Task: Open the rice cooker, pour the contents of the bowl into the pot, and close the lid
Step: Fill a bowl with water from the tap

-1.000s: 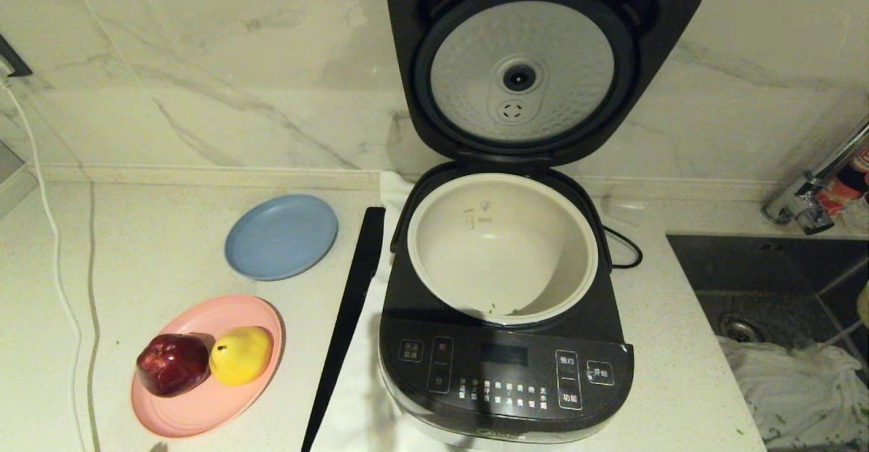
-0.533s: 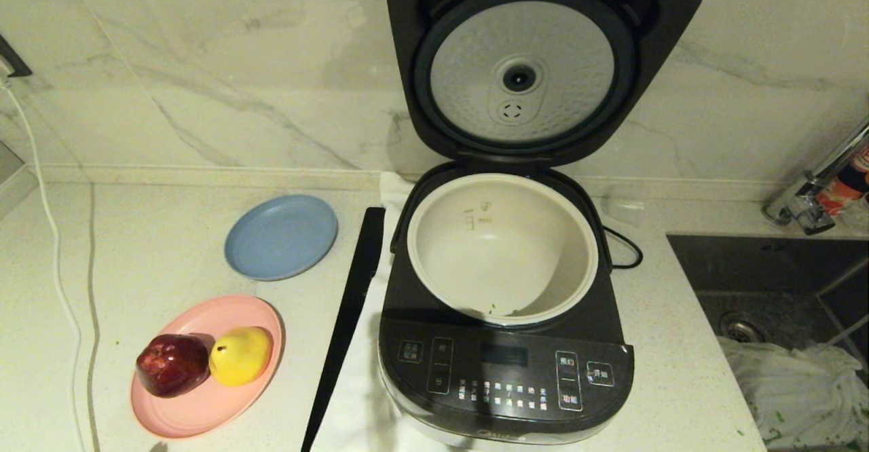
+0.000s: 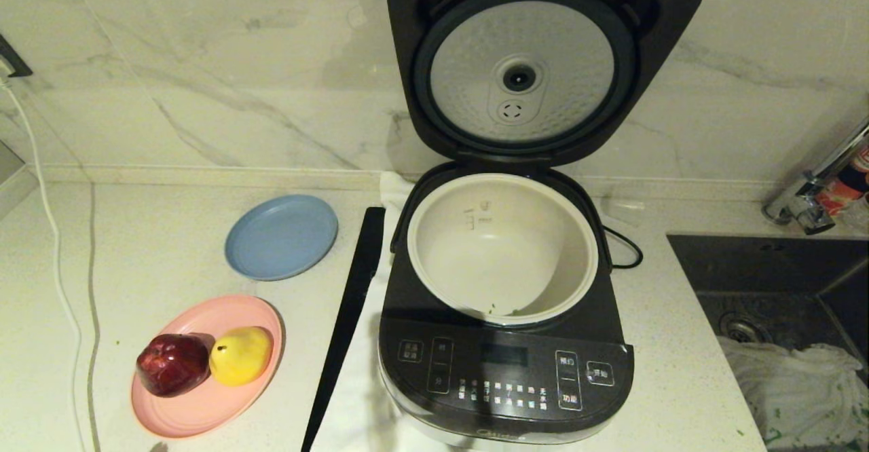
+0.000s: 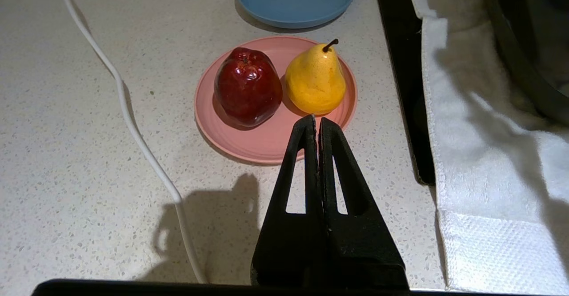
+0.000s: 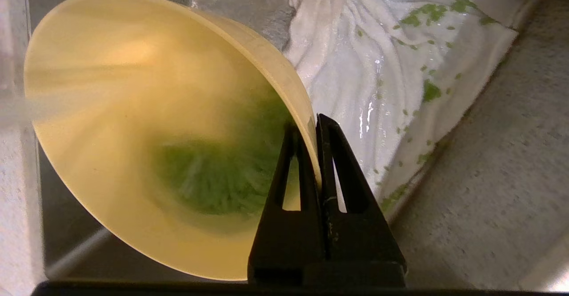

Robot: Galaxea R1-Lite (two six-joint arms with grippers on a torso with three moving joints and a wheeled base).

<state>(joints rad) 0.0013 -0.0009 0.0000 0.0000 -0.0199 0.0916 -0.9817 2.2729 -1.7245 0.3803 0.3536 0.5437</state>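
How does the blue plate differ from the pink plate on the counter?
The blue plate carries nothing; the pink plate holds a red apple and a yellow pear. The blue plate lies nearer the wall, the pink plate nearer the robot. Both are round, lie flat on the counter and are left of the rice cooker.

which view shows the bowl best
The right wrist view: the bowl fills it, its rim pinched by the right gripper, with the green bits inside. The head view and left wrist view do not show the bowl at all.
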